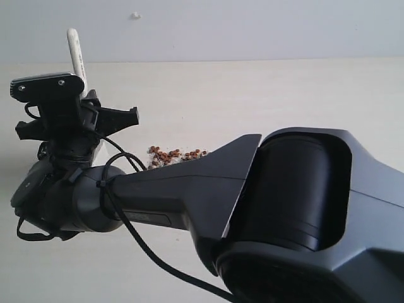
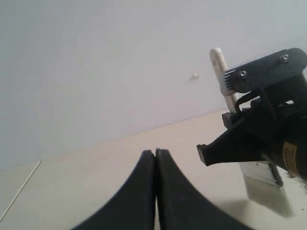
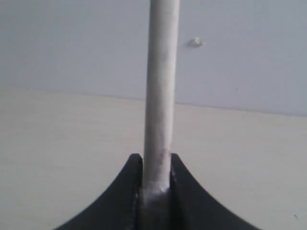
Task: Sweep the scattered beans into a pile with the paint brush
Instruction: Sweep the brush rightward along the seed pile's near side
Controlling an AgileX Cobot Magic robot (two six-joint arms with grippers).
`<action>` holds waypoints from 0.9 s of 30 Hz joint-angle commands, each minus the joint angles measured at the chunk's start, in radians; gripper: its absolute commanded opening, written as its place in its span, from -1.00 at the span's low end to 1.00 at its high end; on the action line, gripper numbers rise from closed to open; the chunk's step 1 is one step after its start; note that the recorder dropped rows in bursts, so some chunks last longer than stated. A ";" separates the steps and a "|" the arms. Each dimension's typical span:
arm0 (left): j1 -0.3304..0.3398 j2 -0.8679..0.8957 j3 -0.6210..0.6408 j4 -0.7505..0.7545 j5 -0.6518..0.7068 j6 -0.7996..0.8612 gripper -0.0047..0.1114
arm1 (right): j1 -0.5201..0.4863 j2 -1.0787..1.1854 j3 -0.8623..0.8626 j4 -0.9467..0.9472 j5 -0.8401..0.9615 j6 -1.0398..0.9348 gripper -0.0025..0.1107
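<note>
In front, right gripper (image 3: pixel 156 163): fingers pinched on the paint brush (image 3: pixel 160 86), its smooth pale handle upright.
Left gripper (image 2: pixel 156 152): fingers pressed together, empty.
Bristles (image 2: pixel 266 191): cream, flat, soft, low by the table (image 1: pixel 284 95).
Beans (image 1: pixel 172 154): tiny round reddish-brown grains, clustered just beyond the arm (image 1: pixel 189 183).
Risk: a fast stroke could roll them apart; the handle may twist.

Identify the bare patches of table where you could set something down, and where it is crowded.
Free: the wide strip of table between the wall and the beans, right of the paint brush; also the exterior view's lower-left corner, nearer than the right arm. Crowded: beside the beans, where the right gripper holds the brush and the arm crosses.
</note>
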 commanded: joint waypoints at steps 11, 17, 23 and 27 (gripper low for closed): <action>0.001 -0.004 0.003 0.000 0.001 -0.007 -0.92 | -0.029 0.005 -0.007 0.268 0.051 -0.519 -0.96; 0.001 -0.004 0.003 0.000 0.001 -0.007 -0.92 | -0.043 0.005 -0.007 0.349 0.096 -0.627 -0.96; 0.001 -0.004 0.003 0.000 0.001 -0.007 -0.92 | -0.030 -0.034 -0.007 0.267 0.092 -0.552 -0.96; 0.001 -0.004 0.003 0.000 0.001 -0.007 -0.92 | -0.017 -0.080 -0.007 0.223 0.029 -0.475 -0.96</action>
